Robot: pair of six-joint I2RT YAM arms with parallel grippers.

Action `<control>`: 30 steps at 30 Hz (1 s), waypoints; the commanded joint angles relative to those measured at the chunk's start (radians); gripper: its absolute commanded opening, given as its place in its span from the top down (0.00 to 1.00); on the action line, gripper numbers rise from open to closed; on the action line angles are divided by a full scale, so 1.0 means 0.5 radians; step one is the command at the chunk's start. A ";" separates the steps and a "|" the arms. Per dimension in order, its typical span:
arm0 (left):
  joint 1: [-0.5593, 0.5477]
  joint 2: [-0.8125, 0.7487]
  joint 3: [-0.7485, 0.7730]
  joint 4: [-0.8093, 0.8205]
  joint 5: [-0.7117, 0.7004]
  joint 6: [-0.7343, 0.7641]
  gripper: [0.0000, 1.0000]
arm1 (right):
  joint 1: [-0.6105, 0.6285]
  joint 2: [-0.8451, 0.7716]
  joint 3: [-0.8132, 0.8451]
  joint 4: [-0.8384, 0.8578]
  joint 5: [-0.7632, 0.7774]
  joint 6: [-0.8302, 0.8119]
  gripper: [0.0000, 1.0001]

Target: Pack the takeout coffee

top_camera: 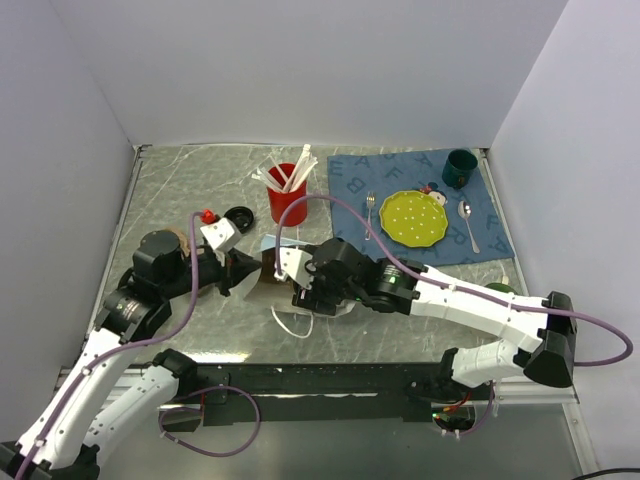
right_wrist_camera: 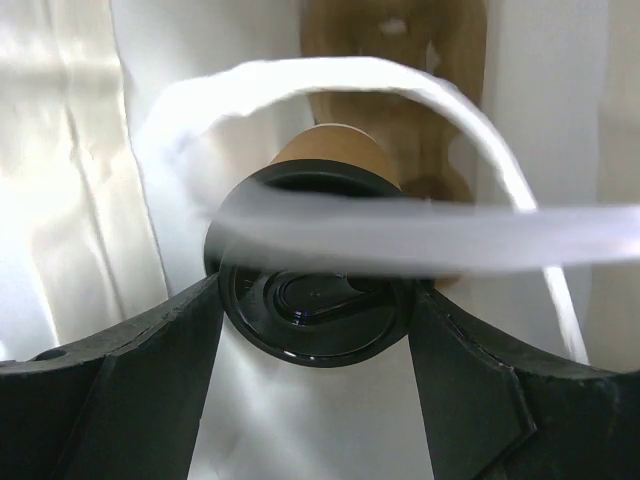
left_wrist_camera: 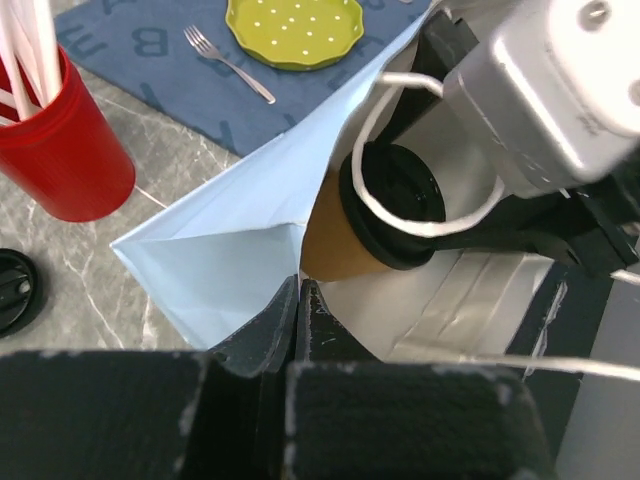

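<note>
The takeout coffee point(right_wrist_camera: 315, 300) is a brown paper cup with a black lid, lying on its side in the mouth of a white paper bag point(left_wrist_camera: 230, 230). My right gripper point(right_wrist_camera: 315, 310) is shut on it, one finger pressed to each side of the lid. The bag's white handle loop point(right_wrist_camera: 400, 95) crosses in front of the cup. In the left wrist view the cup point(left_wrist_camera: 335, 240) rests just inside the bag's opening. My left gripper point(left_wrist_camera: 298, 285) is shut on the bag's rim. From above, both grippers meet at the bag point(top_camera: 240, 283) near the table's middle.
A red cup of white utensils point(top_camera: 286, 195) stands behind the bag, with a loose black lid point(top_camera: 239, 216) to its left. At the back right a blue placemat point(top_camera: 420, 180) carries a green plate point(top_camera: 414, 217), fork point(top_camera: 369, 215), spoon point(top_camera: 468, 225) and dark mug point(top_camera: 460, 168).
</note>
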 commanded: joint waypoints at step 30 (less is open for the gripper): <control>0.003 -0.209 -0.178 0.167 0.103 -0.015 0.99 | -0.110 0.200 0.056 0.026 0.325 -0.320 0.62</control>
